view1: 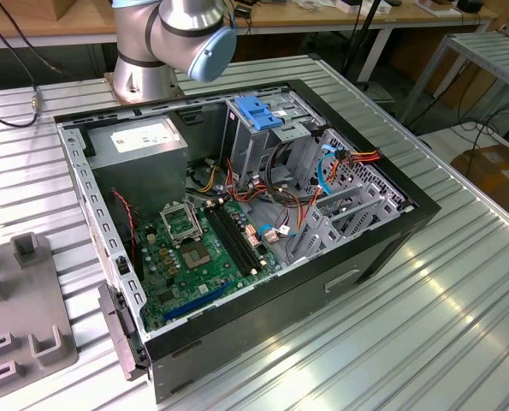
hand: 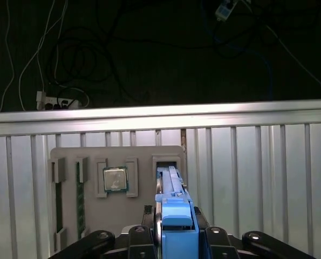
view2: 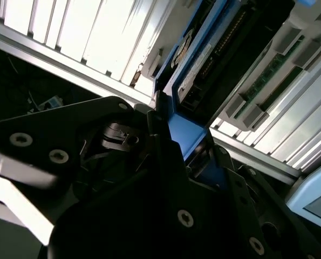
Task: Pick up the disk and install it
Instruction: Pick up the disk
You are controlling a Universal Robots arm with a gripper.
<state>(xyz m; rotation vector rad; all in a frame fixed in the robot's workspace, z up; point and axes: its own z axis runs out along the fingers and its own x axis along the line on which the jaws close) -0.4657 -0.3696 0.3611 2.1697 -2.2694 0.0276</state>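
In the first wrist view the disk [hand: 169, 186] stands on edge, its blue bracket [hand: 176, 216] toward the camera. Its far end is at a slot of the grey holder tray [hand: 144, 154]; I cannot tell whether it still sits in the slot or hangs just above it. My gripper [hand: 175, 233] is around the disk at the blue bracket, one dark finger on each side. In the second wrist view the disk [view2: 195, 67] shows its gold contacts and a dark side, and the gripper [view2: 177, 154] is around its blue end.
The tray also holds a processor chip [hand: 115, 179] and memory sticks [hand: 80, 202]. In the exterior view the open computer case [view1: 237, 214] lies on the slatted metal table [view1: 425, 325], with a blue handle [view1: 258, 111] on its drive cage. The arm's base [view1: 164, 43] stands behind.
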